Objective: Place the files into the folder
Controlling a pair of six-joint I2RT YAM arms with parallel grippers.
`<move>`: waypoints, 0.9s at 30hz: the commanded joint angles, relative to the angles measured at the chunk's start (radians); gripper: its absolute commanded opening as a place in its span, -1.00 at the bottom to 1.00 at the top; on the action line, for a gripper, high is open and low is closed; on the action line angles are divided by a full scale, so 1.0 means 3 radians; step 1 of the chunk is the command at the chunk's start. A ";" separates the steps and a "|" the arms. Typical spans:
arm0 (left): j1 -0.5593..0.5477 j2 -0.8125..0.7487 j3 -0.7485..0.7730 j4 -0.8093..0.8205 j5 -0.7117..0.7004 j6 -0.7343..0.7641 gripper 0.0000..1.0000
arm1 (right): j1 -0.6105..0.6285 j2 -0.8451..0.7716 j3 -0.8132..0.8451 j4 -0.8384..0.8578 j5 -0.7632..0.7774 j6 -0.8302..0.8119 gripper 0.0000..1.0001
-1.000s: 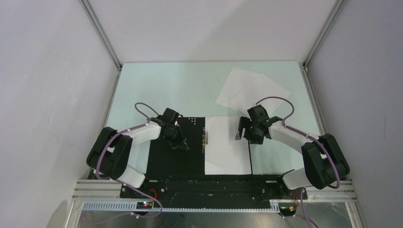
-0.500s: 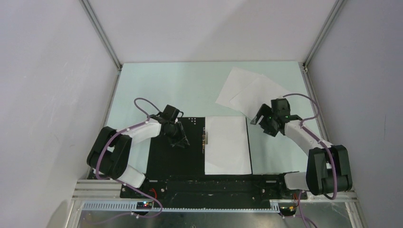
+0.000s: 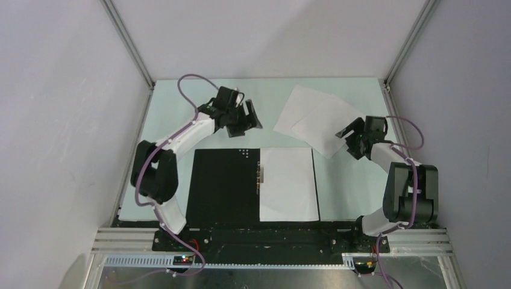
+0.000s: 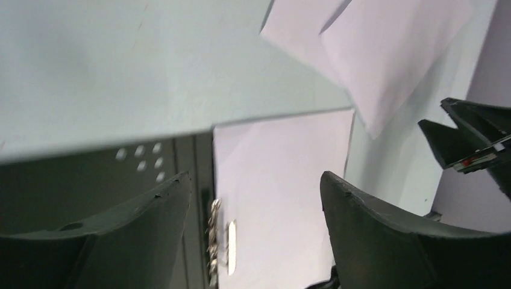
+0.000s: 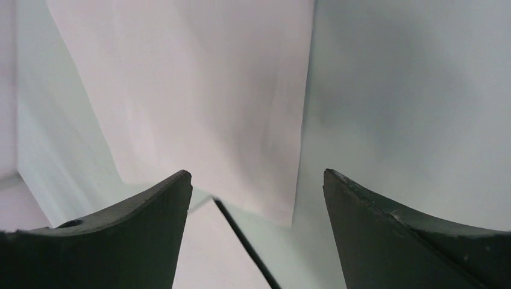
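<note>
Left gripper (image 4: 254, 176) hung open, empty, beyond folder (image 3: 220, 186). Right gripper (image 5: 256, 173) stood open, empty, over edge of overlapping sheets (image 3: 322, 120). Third sheet (image 3: 288, 183) lay inside folder.

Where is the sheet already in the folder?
The sheet lies, seen from above, on the right half of the open folder, beside its metal clip.

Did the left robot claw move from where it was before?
Yes. The left claw moved off the flat black open folder, toward the far wall, beyond the folder's far edge.
</note>
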 commanded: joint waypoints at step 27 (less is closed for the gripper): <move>0.0279 0.2122 0.2448 0.0260 0.0517 -0.0662 0.74 | -0.0385 0.2219 0.2424 -0.0229 -0.0112 0.0244 0.80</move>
